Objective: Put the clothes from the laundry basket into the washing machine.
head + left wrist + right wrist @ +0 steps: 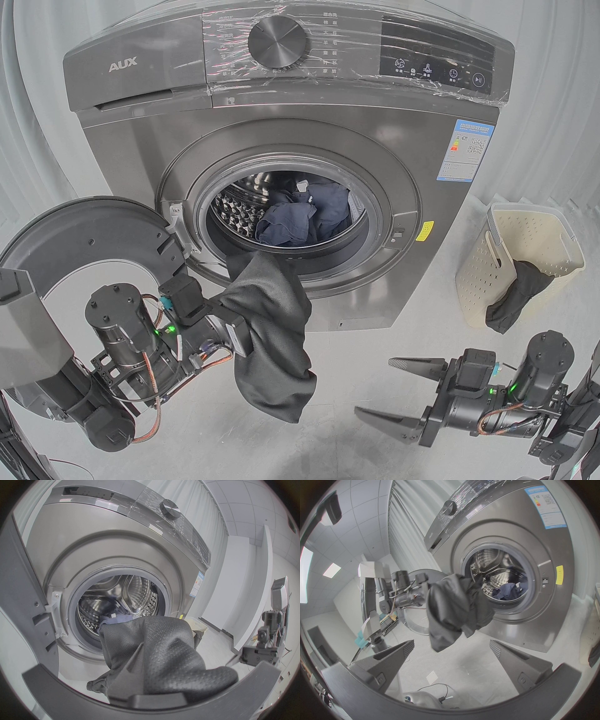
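The left claw (242, 337) is clenched on a dark grey textured garment (275, 331) draped against the door rim of the open silver washing machine (156, 144). Navy clothes (300, 215) lie in its drum. The right claw (374, 387) gapes, released, near the cream perforated laundry basket (537, 231), where another dark garment (519, 294) hangs out.

The grey washing machine (375, 269) stands with its round door (81, 244) swung wide open to the left. Navy clothes (300, 215) lie heaped in the drum. A dark grey garment (275, 337) hangs in folds before the opening, its top at the lower rim. To the right on the floor sits the cream perforated laundry basket (537, 237), with a black garment (515, 297) draped over its edge.
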{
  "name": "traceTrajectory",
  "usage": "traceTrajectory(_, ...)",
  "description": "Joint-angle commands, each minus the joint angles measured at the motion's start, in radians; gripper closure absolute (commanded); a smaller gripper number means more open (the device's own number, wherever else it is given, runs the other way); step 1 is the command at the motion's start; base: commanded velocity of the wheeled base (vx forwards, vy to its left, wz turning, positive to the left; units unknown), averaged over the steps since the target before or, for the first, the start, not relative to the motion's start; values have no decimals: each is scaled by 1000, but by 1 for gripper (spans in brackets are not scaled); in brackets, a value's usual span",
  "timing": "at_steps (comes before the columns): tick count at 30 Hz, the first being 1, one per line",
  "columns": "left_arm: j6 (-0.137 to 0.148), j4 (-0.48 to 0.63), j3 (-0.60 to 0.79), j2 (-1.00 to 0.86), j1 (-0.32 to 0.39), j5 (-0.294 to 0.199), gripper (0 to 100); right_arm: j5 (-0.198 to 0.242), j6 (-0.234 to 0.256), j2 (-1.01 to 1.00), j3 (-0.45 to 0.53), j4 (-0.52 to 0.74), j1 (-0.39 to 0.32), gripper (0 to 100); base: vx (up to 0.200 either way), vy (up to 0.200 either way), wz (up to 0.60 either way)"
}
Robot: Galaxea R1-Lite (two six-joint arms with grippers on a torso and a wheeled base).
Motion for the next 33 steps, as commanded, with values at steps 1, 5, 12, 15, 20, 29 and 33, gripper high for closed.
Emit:
traceTrajectory(1, -19, -4, 47, -49, 28, -6, 100, -22, 18, -7, -6, 0, -154, 0, 0, 0, 0)
traceTrajectory(5, -24, -4, 44, -40, 61, -17, 100, -22, 24, 15, -53, 0, -200, 0, 0, 0, 0)
traceTrajectory(12, -17, -4, 64, -54, 91, -32, 100, -22, 26, 16, -46, 1, -218, 0, 0, 0, 0)
traceTrajectory(15, -17, -6, 77, -52, 89, -58, 100, -22, 24, 32, -49, 0, -218, 0, 0, 0, 0)
traceTrajectory(20, -17, -4, 83, -43, 83, -74, 100, -22, 21, 42, -44, 0, -218, 0, 160, 0, 0)
traceTrajectory(29, -13, -4, 86, -38, 71, -72, 100, -22, 20, 42, -29, 0, -204, 0, 200, 0, 0)
traceTrajectory(33, -13, -4, 89, -34, 57, -72, 100, -21, 12, 42, -16, 0, -203, 0, 200, 0, 0)
